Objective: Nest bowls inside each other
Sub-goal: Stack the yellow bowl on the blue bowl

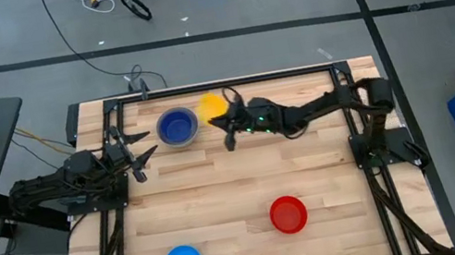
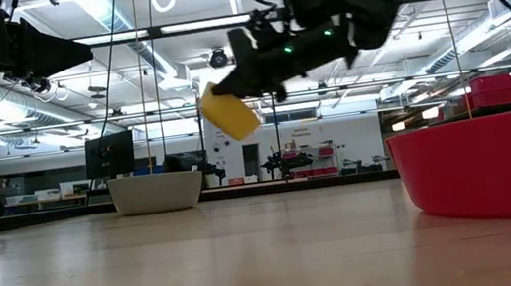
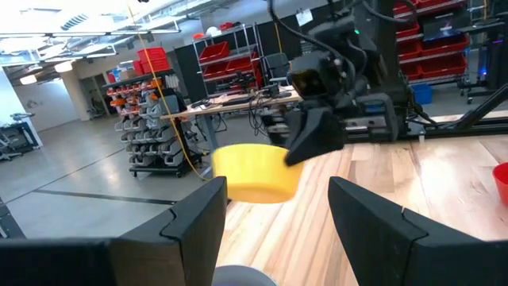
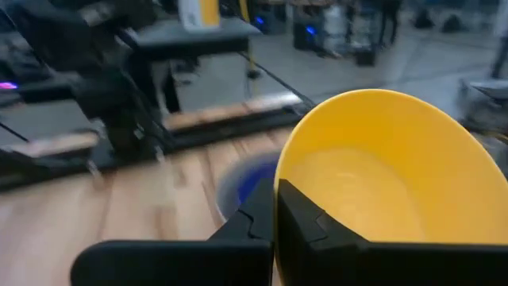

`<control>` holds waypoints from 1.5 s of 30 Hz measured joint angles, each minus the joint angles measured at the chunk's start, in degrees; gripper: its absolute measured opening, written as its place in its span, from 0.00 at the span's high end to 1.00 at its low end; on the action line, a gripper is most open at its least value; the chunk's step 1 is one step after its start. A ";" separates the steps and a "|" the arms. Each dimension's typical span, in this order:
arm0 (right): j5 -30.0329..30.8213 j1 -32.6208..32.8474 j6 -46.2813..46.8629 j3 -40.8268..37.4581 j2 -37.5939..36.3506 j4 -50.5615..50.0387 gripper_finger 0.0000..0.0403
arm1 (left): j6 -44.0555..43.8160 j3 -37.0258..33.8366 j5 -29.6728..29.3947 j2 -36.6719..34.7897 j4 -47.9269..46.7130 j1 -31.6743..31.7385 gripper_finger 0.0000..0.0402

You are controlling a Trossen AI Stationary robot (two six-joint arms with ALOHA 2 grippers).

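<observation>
Right hand (image 1: 228,120) pinching the yellow bowl's (image 1: 210,105) rim, raised beside the nested grey and dark blue bowls (image 1: 177,126), left hand (image 1: 140,152) wide, empty

You see the red bowl (image 2: 495,165) cut off at the low view's right edge; the yellow bowl (image 4: 381,171) runs off the right wrist view.

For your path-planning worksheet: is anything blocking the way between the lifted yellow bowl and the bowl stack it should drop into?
Nothing visible. The right gripper holds the yellow bowl in the air beside the dark blue bowl, which is nested in the grey bowl.
</observation>
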 joint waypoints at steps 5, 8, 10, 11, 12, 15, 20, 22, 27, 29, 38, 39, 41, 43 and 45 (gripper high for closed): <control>-4.95 -1.41 0.17 7.99 5.48 -1.00 1.00 | 0.01 0.00 -0.02 0.01 0.01 0.01 0.43; -6.78 -1.83 0.61 12.25 9.43 -1.80 1.00 | 0.00 0.00 0.00 0.00 0.02 0.01 0.43; -6.97 -1.91 0.66 15.12 12.19 -2.01 1.00 | 0.01 0.00 -0.01 0.01 0.01 0.00 0.43; -7.55 -1.89 0.74 16.54 13.47 -2.44 1.00 | 0.01 0.00 -0.02 0.00 0.03 0.01 0.43; -8.25 -1.86 0.84 18.12 14.78 -2.28 1.00 | 0.01 0.00 -0.02 0.01 0.01 -0.01 0.43; -9.52 -1.87 1.28 22.50 17.71 -2.18 1.00 | 0.01 0.00 -0.02 -0.01 0.01 0.00 0.43; -11.36 -2.02 1.68 28.70 21.26 -4.40 1.00 | 0.01 0.00 -0.02 0.00 0.01 0.00 0.43; -11.45 -2.02 1.69 30.34 22.01 -5.91 1.00 | 0.01 0.00 -0.02 -0.01 -0.01 -0.01 0.43; -11.56 -2.56 2.98 31.43 23.77 -7.16 1.00 | 0.01 0.00 0.00 0.01 0.00 -0.01 0.43; -12.44 -2.96 3.72 31.68 24.37 -7.36 1.00 | 0.01 0.00 0.00 0.00 0.01 0.00 0.43; -12.56 -3.97 4.26 31.84 25.03 -8.30 1.00 | 0.01 0.00 0.00 0.00 0.07 0.00 0.43; -12.59 -3.92 4.23 31.84 25.03 -8.84 1.00 | 0.01 0.00 0.00 0.00 0.06 0.00 0.43; -12.93 -3.92 4.12 31.84 25.03 -10.04 1.00 | 0.01 0.00 0.00 0.01 0.07 0.01 0.43; -13.72 -3.92 3.82 31.84 25.18 -10.50 1.00 | 0.01 0.00 0.00 0.01 0.10 0.01 0.43; -14.02 -3.92 3.79 31.84 25.36 -10.51 1.00 | 0.01 0.00 0.00 0.01 0.10 -0.01 0.43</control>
